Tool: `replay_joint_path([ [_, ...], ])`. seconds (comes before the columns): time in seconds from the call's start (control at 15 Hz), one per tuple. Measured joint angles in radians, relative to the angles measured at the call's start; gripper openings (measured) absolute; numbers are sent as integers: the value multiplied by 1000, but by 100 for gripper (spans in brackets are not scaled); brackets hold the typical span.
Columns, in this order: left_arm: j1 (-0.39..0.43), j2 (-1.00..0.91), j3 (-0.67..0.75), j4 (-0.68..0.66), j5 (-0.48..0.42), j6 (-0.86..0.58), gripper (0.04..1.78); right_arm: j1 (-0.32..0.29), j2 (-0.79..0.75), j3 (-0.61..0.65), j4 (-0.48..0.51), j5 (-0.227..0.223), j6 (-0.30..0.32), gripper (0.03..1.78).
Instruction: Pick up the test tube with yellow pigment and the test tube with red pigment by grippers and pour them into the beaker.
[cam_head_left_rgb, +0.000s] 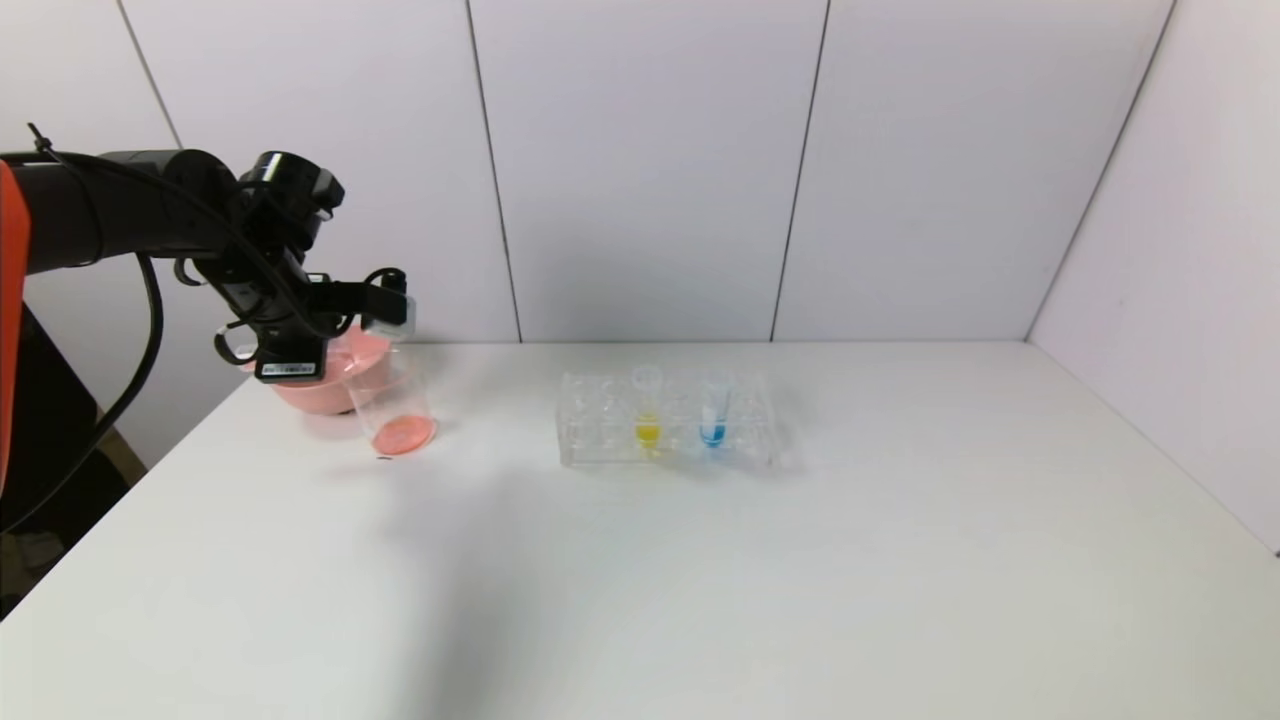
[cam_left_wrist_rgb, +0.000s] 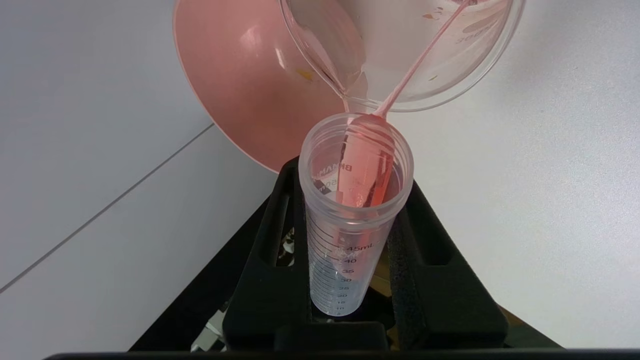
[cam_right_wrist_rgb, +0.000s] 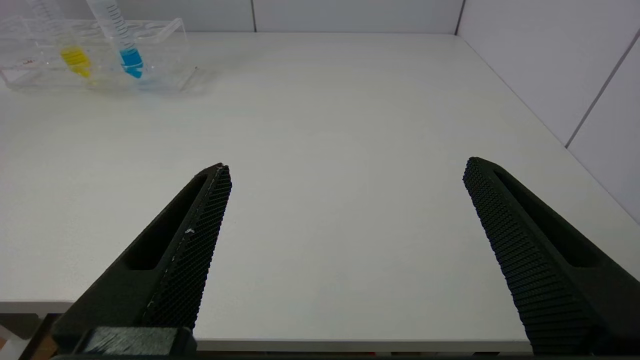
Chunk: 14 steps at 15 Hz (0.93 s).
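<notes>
red tube tipped over the beaker, yellow tube next in the rack

the red tube (cam_left_wrist_rgb: 356, 210) is clamped in the left pincer (cam_left_wrist_rgb: 352, 280), tipped with its mouth toward the beaker (cam_head_left_rgb: 392, 405); a thin red stream runs from its lip into the beaker. from the head view the beaker stands at the left of the bench (cam_head_left_rgb: 700, 560), just in front of the pink bowl (cam_head_left_rgb: 335, 385), with a red pool on its bottom. the left pincer hangs above the beaker's rim, closed tight on the tube.

the yellow tube (cam_head_left_rgb: 647, 410) stands upright in the clear rack (cam_head_left_rgb: 668, 420) near the middle of the bench, with a blue tube (cam_head_left_rgb: 713, 412) just beside it on the right. the rack is well apart from the beaker, to its right.

the right pincer (cam_right_wrist_rgb: 345, 260) is out of the head view; its own camera shows it wide apart and empty, raised near the bench's front edge, with the rack ahead and off to its left. by my reading the yellow tube's long axis is vertical, so a sideways grip on the part above the rack would suit, and the idle right arm seems freer to reach it.
</notes>
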Motion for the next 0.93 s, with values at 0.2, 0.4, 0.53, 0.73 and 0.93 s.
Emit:
replay_joint_path([
  [0.2, -2, 0, 0, -6, 0, -1, 45, -1, 0, 0, 0, 0, 0, 170],
  [0.4, -8, 0, 0, -19, 0, -2, 45, -1, 0, 0, 0, 0, 0, 170],
  [0.53, -10, 0, 0, -21, 1, -3, 45, -1, 0, 0, 0, 0, 0, 170],
  [0.73, -12, 0, 0, -22, 3, -3, 45, -1, 0, 0, 0, 0, 0, 170],
  [0.93, -17, 4, -1, -26, 39, -4, 45, 0, 0, 0, 0, 0, 0, 170],
])
